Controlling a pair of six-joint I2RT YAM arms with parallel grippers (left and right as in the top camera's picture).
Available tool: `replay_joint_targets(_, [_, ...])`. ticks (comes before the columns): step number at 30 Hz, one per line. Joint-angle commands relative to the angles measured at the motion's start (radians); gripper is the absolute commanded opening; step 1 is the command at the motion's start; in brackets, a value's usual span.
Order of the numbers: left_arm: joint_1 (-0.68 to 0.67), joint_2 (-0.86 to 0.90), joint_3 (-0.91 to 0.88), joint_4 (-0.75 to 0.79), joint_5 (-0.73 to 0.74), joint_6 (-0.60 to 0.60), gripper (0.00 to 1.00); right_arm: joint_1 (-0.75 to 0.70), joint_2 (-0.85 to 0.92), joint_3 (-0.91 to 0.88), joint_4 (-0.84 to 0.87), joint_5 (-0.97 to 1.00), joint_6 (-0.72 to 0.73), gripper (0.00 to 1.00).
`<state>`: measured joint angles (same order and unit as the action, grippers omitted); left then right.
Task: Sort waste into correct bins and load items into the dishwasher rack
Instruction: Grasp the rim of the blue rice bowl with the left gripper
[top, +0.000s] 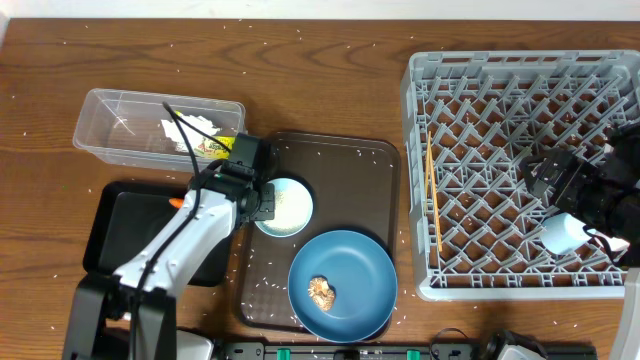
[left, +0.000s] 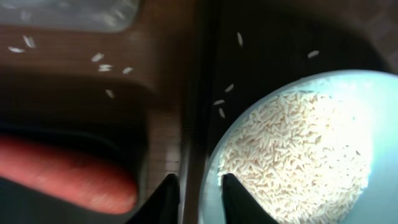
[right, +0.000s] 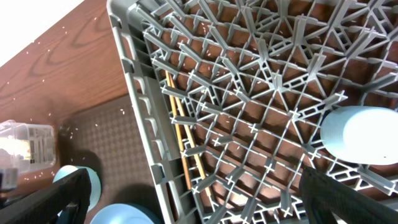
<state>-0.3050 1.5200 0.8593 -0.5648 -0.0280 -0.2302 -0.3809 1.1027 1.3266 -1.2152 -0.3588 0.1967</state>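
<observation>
— Since the dishwasher rack (top: 520, 170) is the biggest thing we have, let's start there. What's in it?
— The light-blue cup (top: 560, 232) lies toward its front right, and thin yellow chopsticks (top: 433, 200) run along its left side. Our right gripper (top: 560, 185) hangs just beside the cup, jaws spread wide, holding nothing.
— And the brown serving tray (top: 345, 160)?
— It carries the blue plate (top: 350, 270) at its front, with the brown food lump (top: 321, 291) on it. The small pale bowl (left: 311, 155) sits at its left edge.
— The bins?
— The black tray (top: 115, 235) sits left of the serving tray with the carrot (left: 62, 177) in it. The clear tub (top: 120, 125) behind it holds the white paper (top: 185, 130) and the wrapper (top: 215, 148).
— Our left gripper (left: 199, 196)?
— It is narrowed astride the bowl's left rim, one finger (left: 242, 202) inside and one outside. We can't tell whether the pads bite.
— What worries us?
— The bowl is heaped with rice (left: 292, 155). With only a thin pinch on one side of the rim, we judge the bowl could swing or tip on the lift. The grains would then join those scattered over the table (top: 300, 60). If the inner finger rides on rice rather than wall, the grip could slip. The serving tray's raised lip also lies right beside the outer finger, and catching it would jolt the load.
</observation>
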Motion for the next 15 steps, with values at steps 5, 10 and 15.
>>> replay_joint_targets(5, [-0.002, 0.046, 0.005, 0.056, 0.130, 0.020, 0.14, 0.008, 0.002, 0.006, -0.002, 0.003, -0.011, 0.99])
replay_joint_targets(10, [-0.002, 0.045, 0.005, 0.085, 0.200, 0.047, 0.14, 0.008, 0.002, 0.006, -0.001, 0.003, -0.011, 0.99])
replay_joint_targets(15, [-0.002, 0.046, 0.002, 0.089, 0.108, 0.067, 0.14, 0.008, 0.002, 0.006, -0.002, 0.003, -0.011, 0.99])
